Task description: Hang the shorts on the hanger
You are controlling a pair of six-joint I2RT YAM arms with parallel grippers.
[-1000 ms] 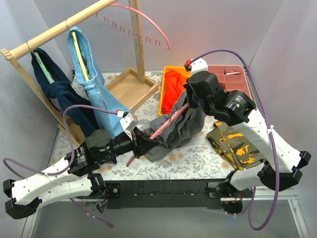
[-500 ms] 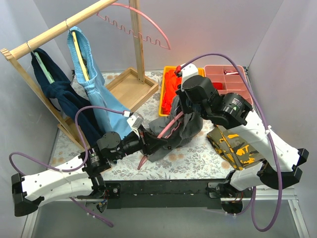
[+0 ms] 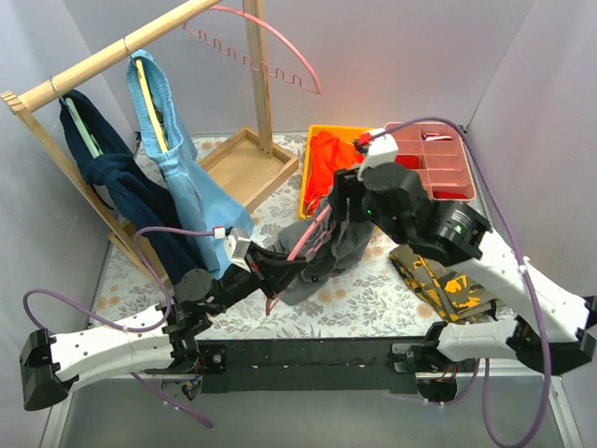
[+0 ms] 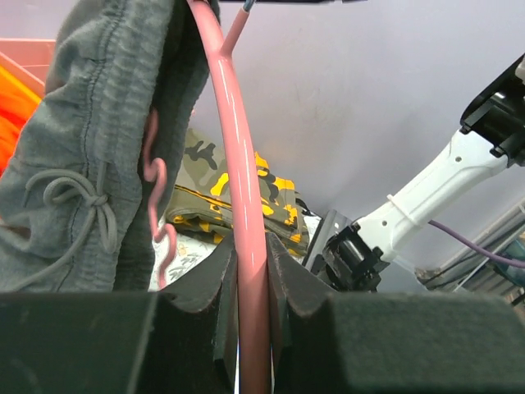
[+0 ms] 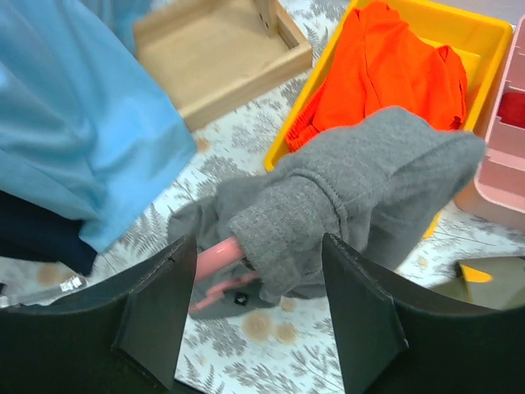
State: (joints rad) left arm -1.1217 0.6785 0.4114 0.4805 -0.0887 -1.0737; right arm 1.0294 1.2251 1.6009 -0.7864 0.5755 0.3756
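The dark grey shorts (image 3: 343,245) hang draped over one end of the pink hanger (image 3: 304,240), just above the patterned table cover. My left gripper (image 3: 277,268) is shut on the hanger's thick arm (image 4: 239,172), which runs up between its pads. The shorts (image 4: 89,139), with their drawstring showing, hang to the left of that arm. My right gripper (image 3: 341,202) hovers open just above the shorts (image 5: 361,185), fingers apart on either side and touching nothing. The hanger end (image 5: 216,258) pokes out from under the fabric.
A yellow bin (image 3: 322,133) holding an orange garment (image 3: 332,159) and a pink compartment box (image 3: 438,161) stand behind. A camouflage cloth (image 3: 437,273) lies at the right. The wooden rack (image 3: 112,56) carries light blue shorts (image 3: 177,159), a navy garment (image 3: 117,177) and a second pink hanger (image 3: 270,42).
My right gripper has opened and let go of the shorts, shifting right and towards me. My left arm has held the hanger nearly in place, and the shorts now rest on it.
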